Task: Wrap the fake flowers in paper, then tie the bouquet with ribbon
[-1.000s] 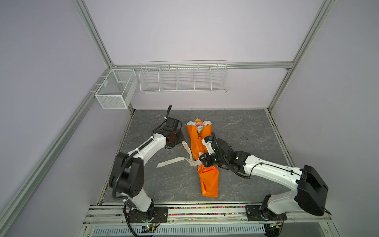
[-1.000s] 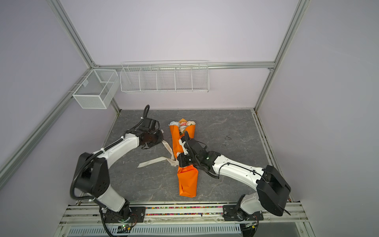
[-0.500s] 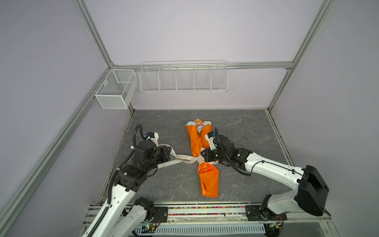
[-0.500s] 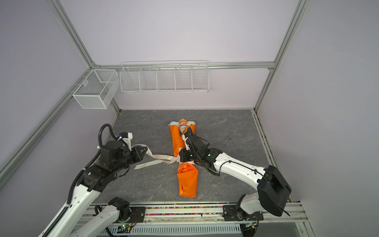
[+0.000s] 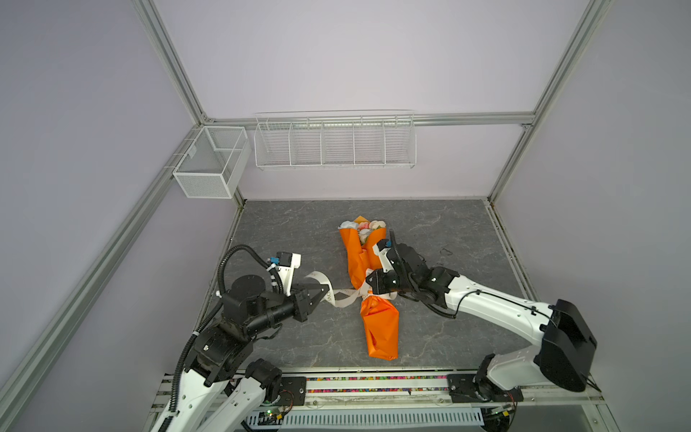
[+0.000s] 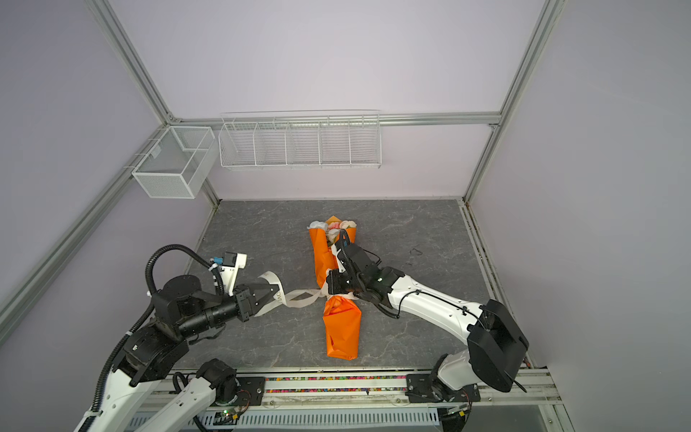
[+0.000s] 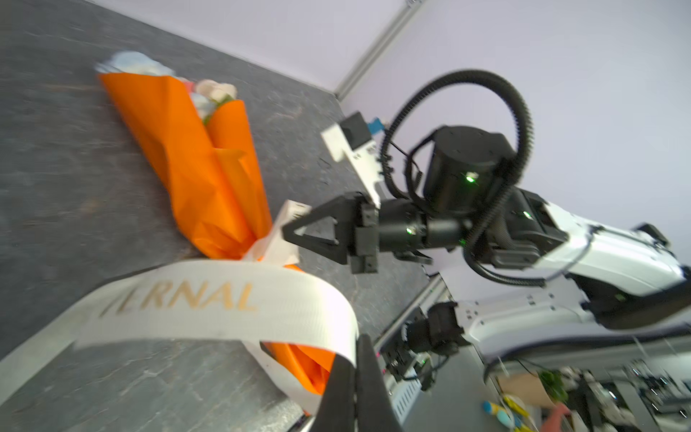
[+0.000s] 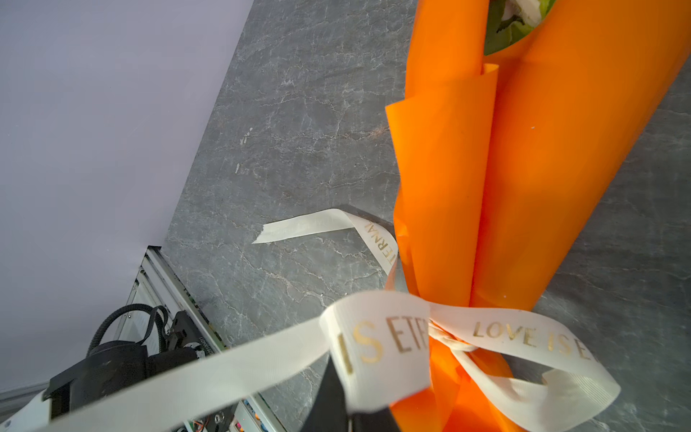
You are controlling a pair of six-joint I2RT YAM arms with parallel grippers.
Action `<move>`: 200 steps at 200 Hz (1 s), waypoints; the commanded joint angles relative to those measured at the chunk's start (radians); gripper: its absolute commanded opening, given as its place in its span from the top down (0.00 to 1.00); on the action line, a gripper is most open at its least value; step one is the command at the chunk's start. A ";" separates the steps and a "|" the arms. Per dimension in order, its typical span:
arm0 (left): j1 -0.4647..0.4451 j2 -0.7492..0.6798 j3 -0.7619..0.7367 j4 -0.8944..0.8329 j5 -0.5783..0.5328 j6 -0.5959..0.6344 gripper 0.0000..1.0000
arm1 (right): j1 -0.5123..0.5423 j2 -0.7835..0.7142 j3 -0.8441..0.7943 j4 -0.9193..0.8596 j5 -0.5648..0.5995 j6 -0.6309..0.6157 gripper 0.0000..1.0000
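Left gripper (image 5: 326, 291) pinches ribbon (image 5: 344, 298), apart to left of bouquet (image 5: 363, 226); right gripper (image 5: 369, 285) pinches ribbon at knot (image 8: 450, 338), against wrap (image 5: 355, 258). Bouquet lies at centre of bench (image 5: 291, 232), heads toward far edge.

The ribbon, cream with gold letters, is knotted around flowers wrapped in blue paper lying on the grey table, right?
Not quite: the paper is orange, not blue, as the right wrist view shows. The rest holds: the cream ribbon with gold letters is knotted around the wrapped flowers, which lie on the grey table.
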 commanded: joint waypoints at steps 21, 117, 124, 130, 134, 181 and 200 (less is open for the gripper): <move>-0.216 0.085 -0.054 0.244 0.019 -0.157 1.00 | -0.025 0.022 0.018 -0.019 -0.046 -0.004 0.93; -0.607 0.434 -0.047 0.504 -0.101 0.018 1.00 | -0.115 0.051 0.026 0.008 -0.240 -0.044 0.93; -0.611 0.463 -0.040 0.514 -0.091 0.023 1.00 | -0.121 0.055 0.027 0.009 -0.248 -0.047 0.93; -0.616 0.490 -0.027 0.514 -0.088 0.031 1.00 | -0.125 0.059 0.028 0.010 -0.254 -0.047 0.93; -0.621 0.509 -0.017 0.514 -0.081 0.040 1.00 | -0.127 0.060 0.028 0.010 -0.259 -0.049 0.93; -0.652 0.695 0.072 0.496 -0.068 0.125 1.00 | -0.166 0.071 0.043 -0.001 -0.297 -0.067 0.93; -0.652 0.756 0.103 0.465 -0.091 0.166 1.00 | -0.179 0.076 0.053 -0.018 -0.305 -0.081 0.93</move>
